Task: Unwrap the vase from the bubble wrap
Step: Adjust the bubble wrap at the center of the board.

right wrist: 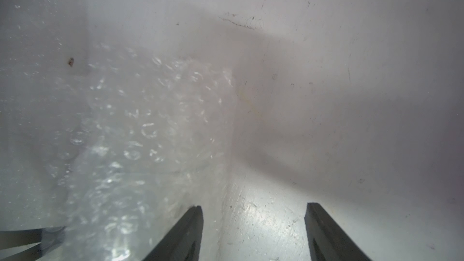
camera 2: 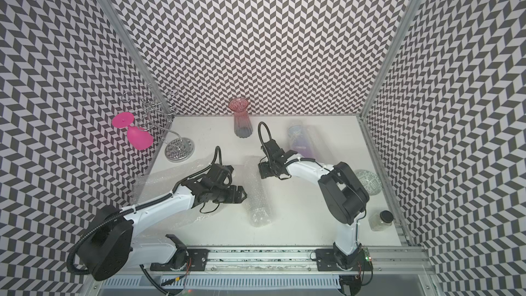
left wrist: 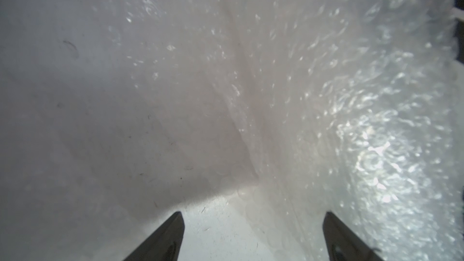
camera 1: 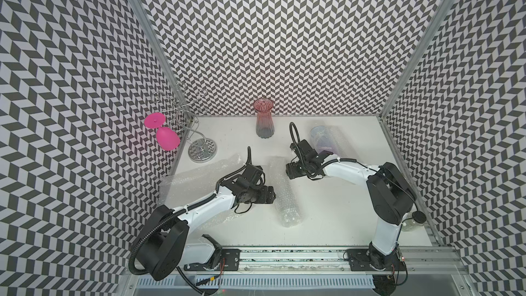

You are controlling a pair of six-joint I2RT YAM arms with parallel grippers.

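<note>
bubble wrap (camera 1: 286,203) | btwn L gripper (camera 1: 273,194) & R gripper (camera 1: 288,174) | jaws apart

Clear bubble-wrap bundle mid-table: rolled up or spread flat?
Rolled up. In both top views the clear bubble-wrap bundle lies as one long tube on the white table; what it holds cannot be told.

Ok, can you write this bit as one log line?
left gripper: open, empty | right gripper: open, empty | bubble wrap: rolled, lying between them
</note>
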